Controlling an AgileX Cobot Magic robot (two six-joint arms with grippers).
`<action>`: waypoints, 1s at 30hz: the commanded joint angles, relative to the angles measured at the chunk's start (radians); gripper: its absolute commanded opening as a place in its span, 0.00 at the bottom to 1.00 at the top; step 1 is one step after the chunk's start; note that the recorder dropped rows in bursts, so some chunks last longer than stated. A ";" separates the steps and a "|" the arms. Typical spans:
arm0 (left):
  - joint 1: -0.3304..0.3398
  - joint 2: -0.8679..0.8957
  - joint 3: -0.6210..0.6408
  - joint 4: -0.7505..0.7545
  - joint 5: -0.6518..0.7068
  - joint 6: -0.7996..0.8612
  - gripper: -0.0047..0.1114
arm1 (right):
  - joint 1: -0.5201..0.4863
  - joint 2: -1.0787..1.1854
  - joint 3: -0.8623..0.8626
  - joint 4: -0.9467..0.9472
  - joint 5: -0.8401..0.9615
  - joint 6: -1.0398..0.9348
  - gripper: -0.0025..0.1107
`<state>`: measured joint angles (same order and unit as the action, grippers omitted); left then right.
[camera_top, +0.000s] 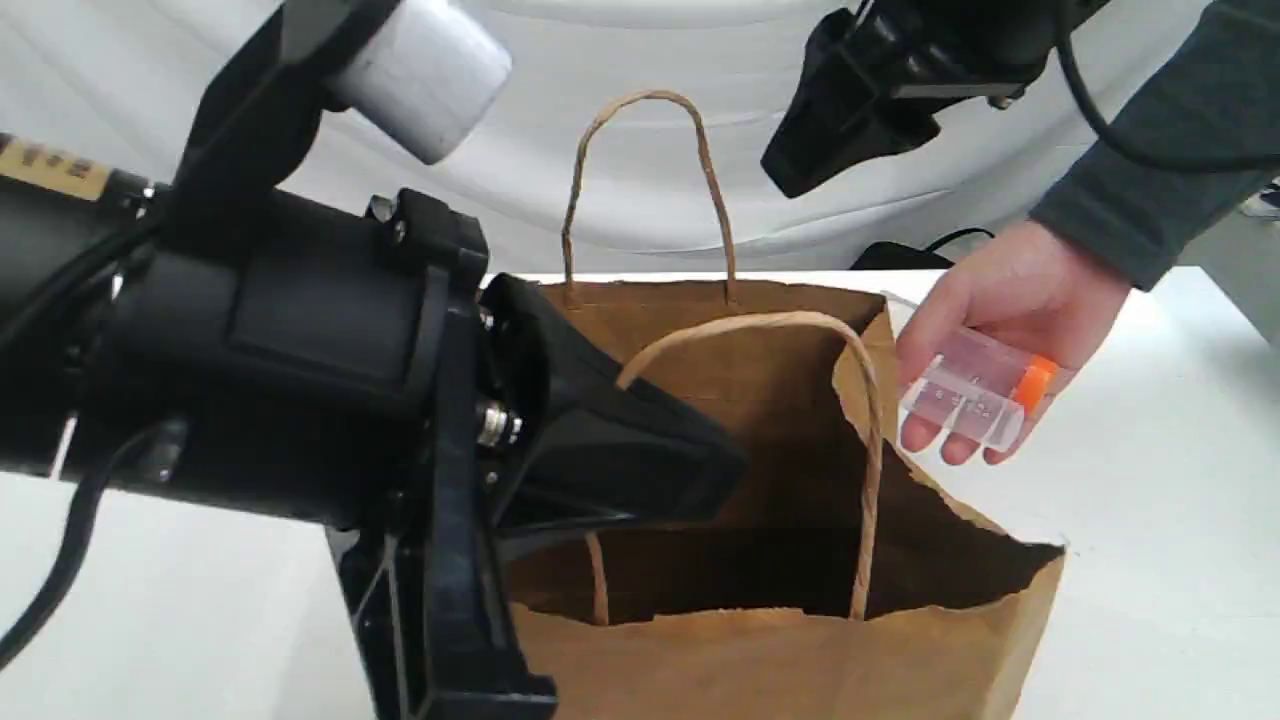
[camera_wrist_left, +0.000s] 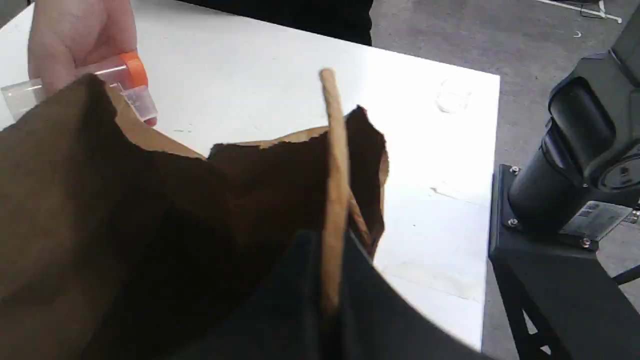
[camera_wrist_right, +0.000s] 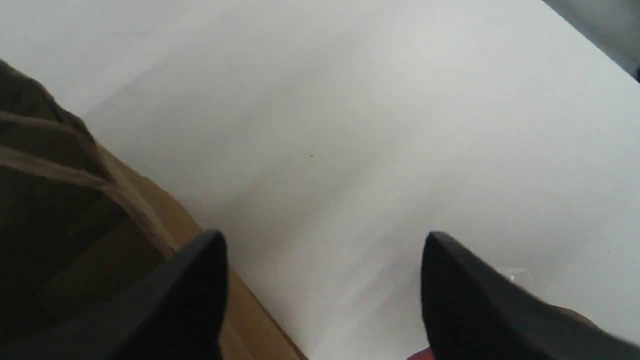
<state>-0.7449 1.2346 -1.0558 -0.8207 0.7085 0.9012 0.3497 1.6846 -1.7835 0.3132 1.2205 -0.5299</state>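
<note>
An open brown paper bag (camera_top: 800, 660) stands on the white table (camera_top: 1150, 520). My left gripper (camera_top: 690, 480) reaches over the bag's mouth and is shut on the near paper handle (camera_wrist_left: 334, 190), which runs down between its fingers. My right gripper (camera_top: 800, 165) hangs high above the bag's far right corner; in its wrist view the gripper (camera_wrist_right: 325, 237) is open with only bare table between the fingers and the bag's edge (camera_wrist_right: 75, 210) beside one finger. A person's hand (camera_top: 1010, 300) holds a clear tube with an orange cap (camera_top: 975, 395) just right of the bag.
The person's grey sleeve (camera_top: 1150, 200) comes in from the upper right. A white cloth backdrop (camera_top: 650, 50) hangs behind the table. The right arm's black base (camera_wrist_left: 575, 165) stands off the table's edge, over grey floor.
</note>
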 joint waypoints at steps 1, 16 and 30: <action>-0.005 0.000 0.003 -0.014 0.006 -0.012 0.04 | 0.037 -0.002 -0.005 -0.023 0.001 -0.017 0.53; -0.005 0.000 0.003 -0.014 0.006 -0.012 0.04 | 0.059 -0.042 0.150 -0.047 0.001 -0.031 0.53; -0.005 0.000 0.003 -0.010 0.006 -0.010 0.04 | 0.059 0.018 0.182 -0.014 0.001 -0.042 0.51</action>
<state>-0.7449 1.2346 -1.0558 -0.8207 0.7123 0.8991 0.4063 1.6933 -1.6087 0.2865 1.2234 -0.5630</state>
